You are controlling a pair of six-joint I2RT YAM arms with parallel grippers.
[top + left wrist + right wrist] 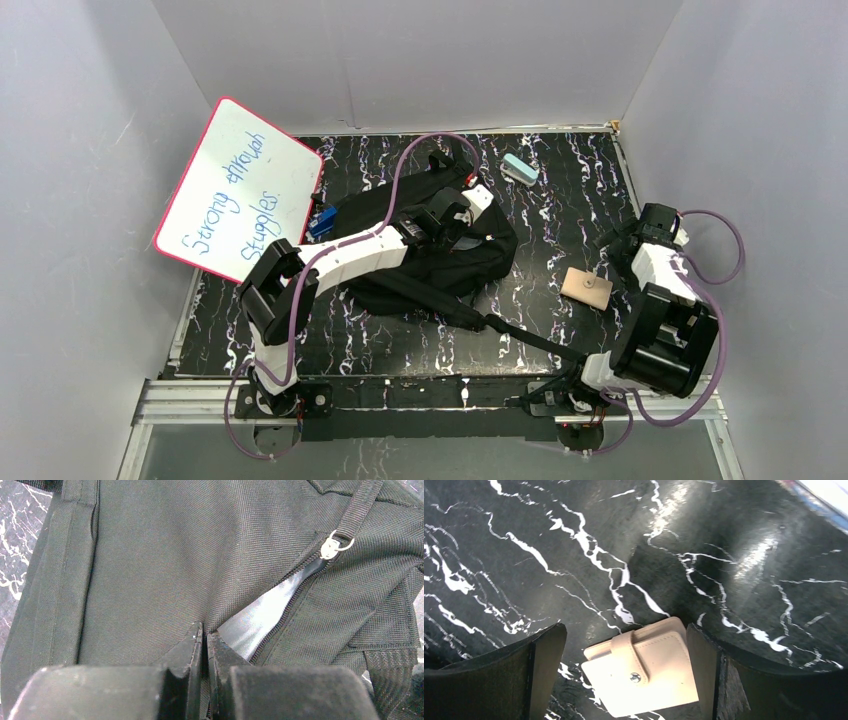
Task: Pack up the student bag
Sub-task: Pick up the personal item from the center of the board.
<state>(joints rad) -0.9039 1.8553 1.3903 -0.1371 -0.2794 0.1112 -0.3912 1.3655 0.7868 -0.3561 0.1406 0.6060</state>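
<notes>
The student bag (pixel 485 255) lies mid-table, black and soft, partly under my left arm. In the left wrist view its zip stands partly undone, with a silver pull (pixel 330 547) and shiny lining (pixel 265 615) in the gap. My left gripper (pixel 205 632) is shut, pinching the bag's fabric (pixel 150 555) at the near end of that gap; from above the left gripper (pixel 462 215) rests on the bag. A pale pink snap wallet (pixel 644 672) lies flat on the table. My right gripper (pixel 624 630) hangs open above it, one finger on each side, not touching. From above, the wallet (pixel 587 287) sits just left of the right gripper (pixel 612 250).
A red-edged whiteboard (pixel 240 190) with blue handwriting leans at the back left. A small teal block (pixel 520 168) lies at the back centre, and a blue object (pixel 322 222) by the bag's left side. A black strap (pixel 520 335) trails toward the right arm's base.
</notes>
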